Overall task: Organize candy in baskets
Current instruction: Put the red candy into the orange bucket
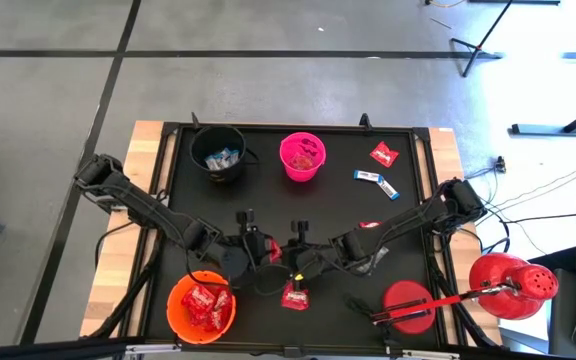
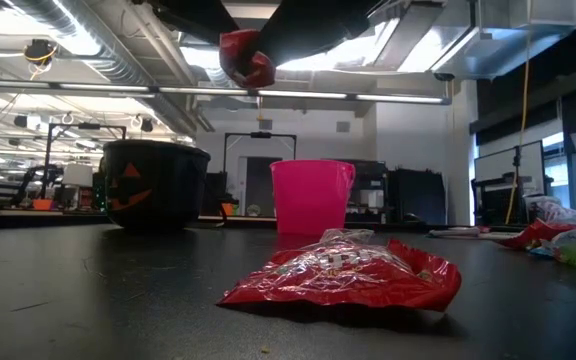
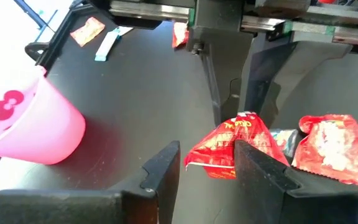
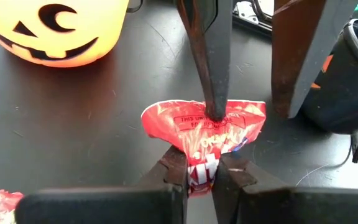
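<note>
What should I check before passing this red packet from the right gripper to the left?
1. Right gripper shut on held red packet, clear of the table: ok.
2. Left gripper open: ok.
3. Packet fully between the left fingers: cannot tell; one finger touches its top edge.
4. Orange bucket upright, holding red packets: ok.
5. Candy all sorted: not ok; loose red packet and blue-and-white bar lie on the table.

table mat: matt black, faintly scuffed | table edge: bare wood | candy packet: glossy crinkled red foil | pink bucket — smooth plastic | black bucket — semi-gloss plastic
</note>
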